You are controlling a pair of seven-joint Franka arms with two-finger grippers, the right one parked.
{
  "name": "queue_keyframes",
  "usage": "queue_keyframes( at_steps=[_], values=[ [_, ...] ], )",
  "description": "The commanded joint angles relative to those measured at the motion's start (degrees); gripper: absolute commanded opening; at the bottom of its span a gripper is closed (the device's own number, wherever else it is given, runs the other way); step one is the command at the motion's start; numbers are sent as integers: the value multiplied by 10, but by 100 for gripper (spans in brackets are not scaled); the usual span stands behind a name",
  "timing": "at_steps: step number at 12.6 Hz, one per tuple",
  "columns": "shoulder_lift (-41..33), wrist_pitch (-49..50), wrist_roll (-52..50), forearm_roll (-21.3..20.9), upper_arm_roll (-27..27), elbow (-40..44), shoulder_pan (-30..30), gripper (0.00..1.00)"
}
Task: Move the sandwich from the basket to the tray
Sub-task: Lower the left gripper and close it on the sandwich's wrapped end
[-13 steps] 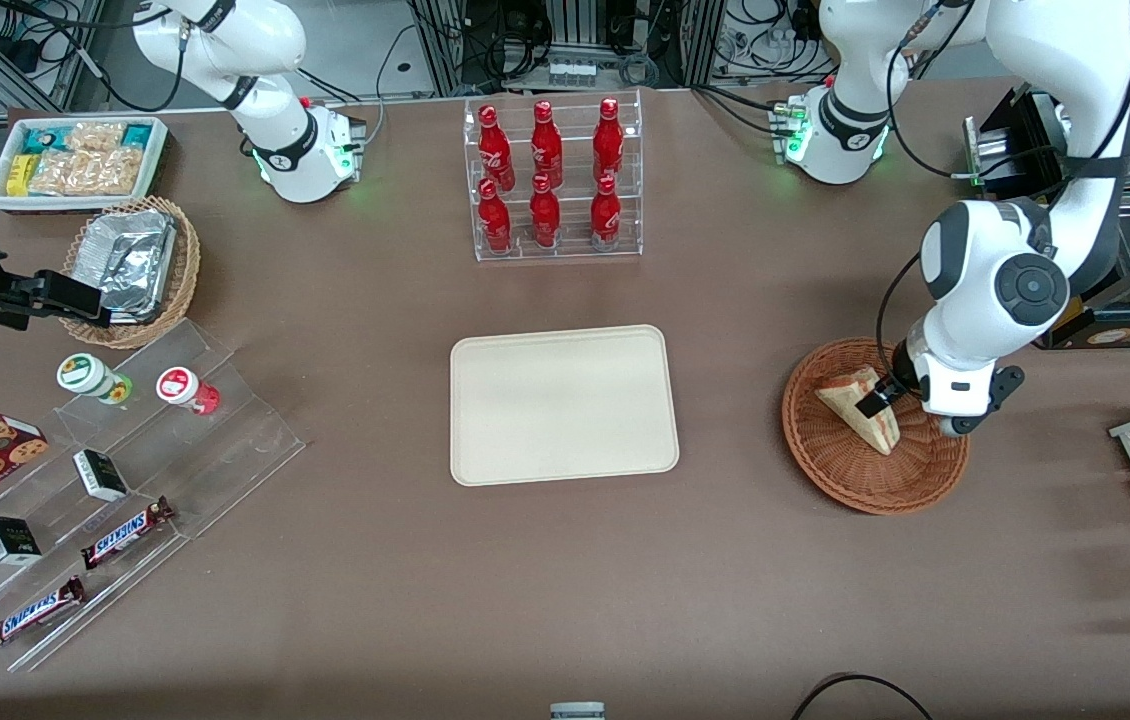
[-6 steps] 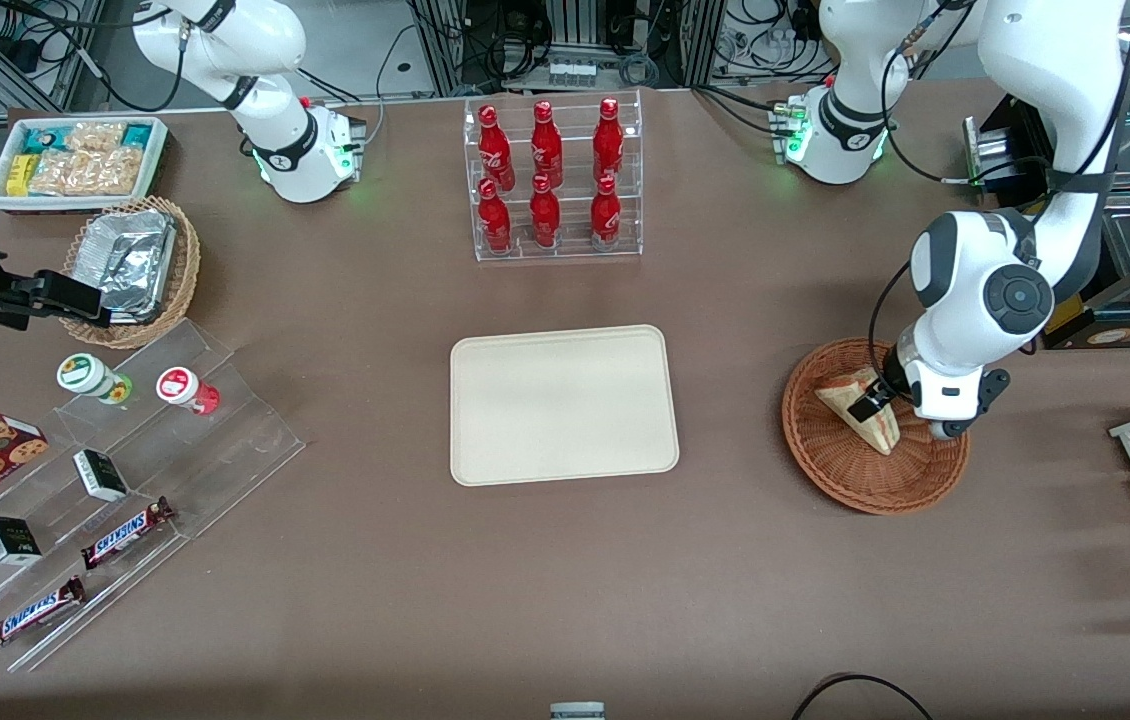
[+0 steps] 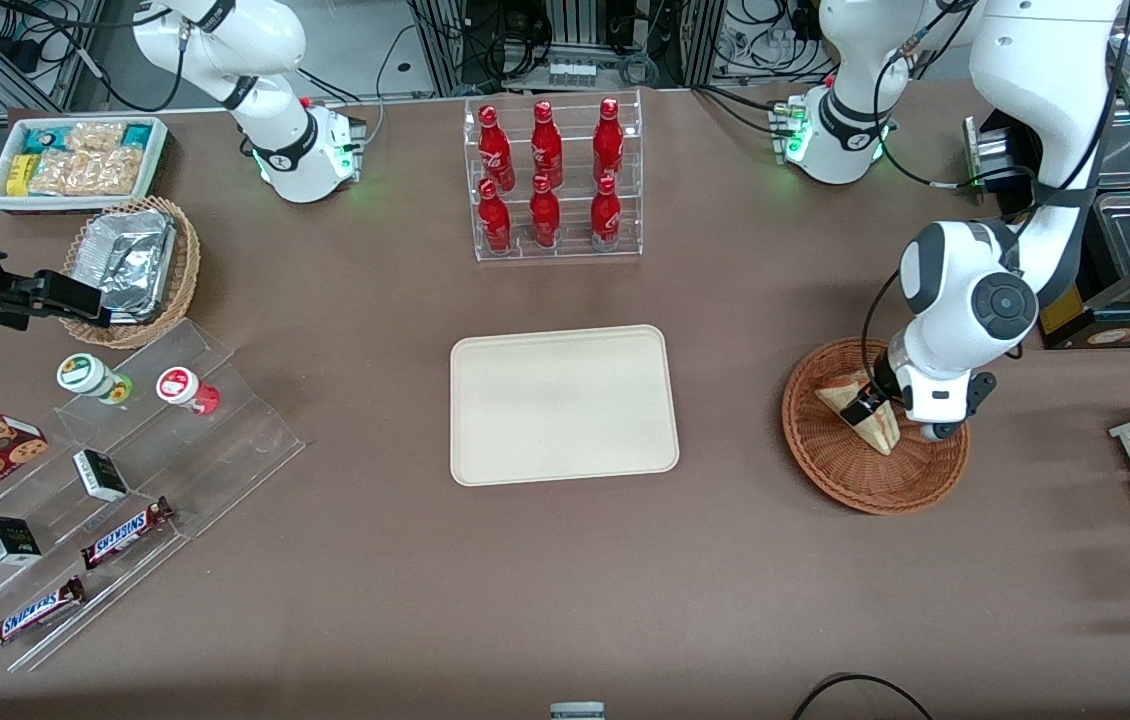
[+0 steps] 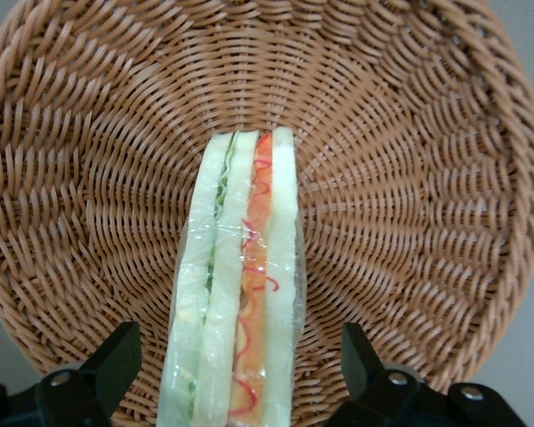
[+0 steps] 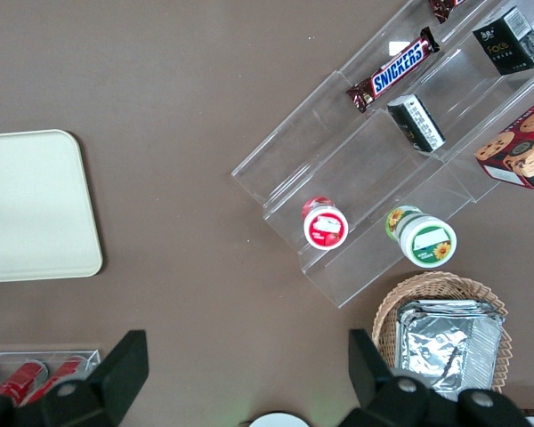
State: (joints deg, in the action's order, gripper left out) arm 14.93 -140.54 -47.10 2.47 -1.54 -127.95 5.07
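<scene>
The grasping step is in hand: the gripper (image 4: 236,374) is held over the basket (image 3: 830,470), its jaws spread wide astride the sandwich (image 4: 240,285) near the basket's middle, unclamped. Closing, lifting and carrying to the tray (image 3: 563,404) are called for next.

place: robot lab | evidence: cable racks (image 3: 565,40); staged shop snacks; bottle rack (image 3: 553,180)

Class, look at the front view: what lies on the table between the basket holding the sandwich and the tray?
Only bare brown table separates basket and tray. The gripper is over the basket at the sandwich.
</scene>
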Motion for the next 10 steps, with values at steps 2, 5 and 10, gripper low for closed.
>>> queue_keyframes(
  at_steps=[2, 5, 10],
  values=[
    [-5, -2, -9, 8, 2, -15, 7, 37],
    [-29, 45, 2, 8, 3, -16, 7, 0],
    [-64, 101, 6, -4, -7, 2, 28, 0]
  ],
)
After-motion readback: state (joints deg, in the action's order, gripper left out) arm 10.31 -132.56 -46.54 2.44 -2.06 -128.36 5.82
